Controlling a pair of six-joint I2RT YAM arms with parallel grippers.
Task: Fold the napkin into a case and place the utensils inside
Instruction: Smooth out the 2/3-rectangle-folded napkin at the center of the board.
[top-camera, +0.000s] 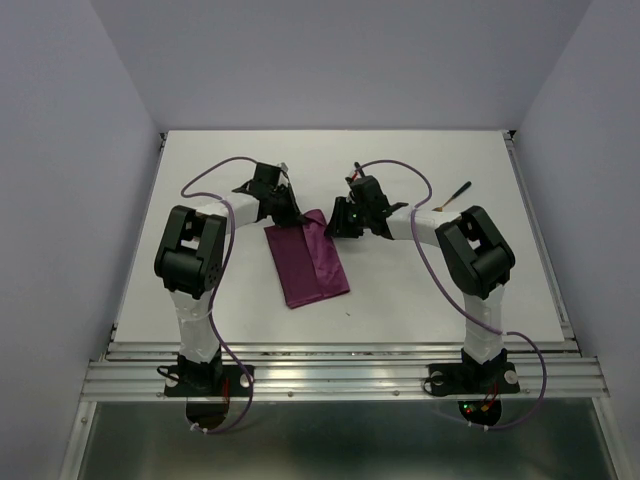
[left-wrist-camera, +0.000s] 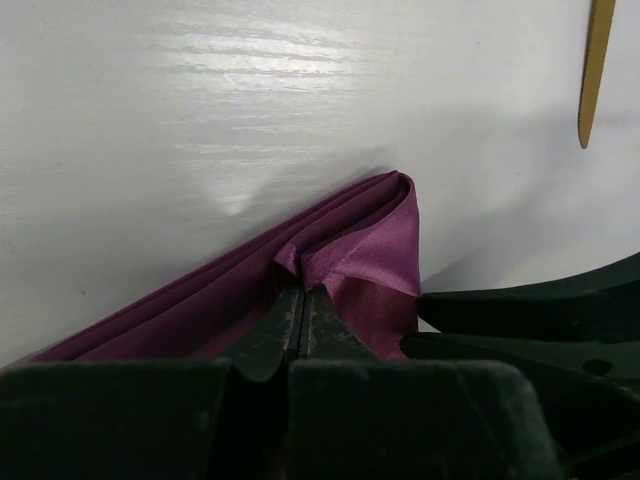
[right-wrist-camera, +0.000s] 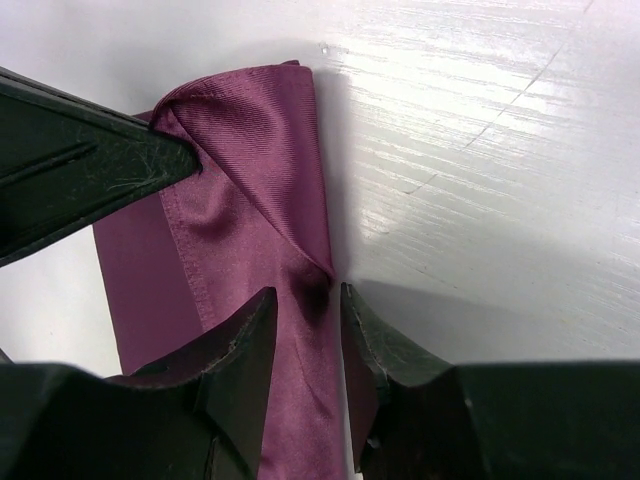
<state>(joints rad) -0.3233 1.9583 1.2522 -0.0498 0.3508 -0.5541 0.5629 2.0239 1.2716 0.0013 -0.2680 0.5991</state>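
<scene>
Dark magenta-purple satin napkin (top-camera: 308, 262) lies folded into a long narrow rectangle near the middle of the white surface (top-camera: 420, 290), its long axis running from the far end, between your two arms, back toward the bases and slanting a little to the right. Left end effector (top-camera: 297, 215) sits near the middle of the cloth's far edge. In the left wrist view its jaws are fully closed, with a small pleat of the folded edge nipped between the tips (left-wrist-camera: 303, 290), and several layers of cloth show stacked at that fold. Right end effector (top-camera: 335, 222) is at the far right corner, close beside the left one. In the right wrist view its fingertips (right-wrist-camera: 262, 318) stand partly apart, straddling the napkin's right edge with a crease of satin between them; you cannot tell whether they press it. The corner is curled up and twisted over where the left finger meets it. One slender utensil with a black handle and gold-orange end (top-camera: 458, 195) lies well apart on the far right of the surface. A gold-orange blade tip (left-wrist-camera: 596, 70) shows at the upper right of the left wrist view, clear of the cloth.
</scene>
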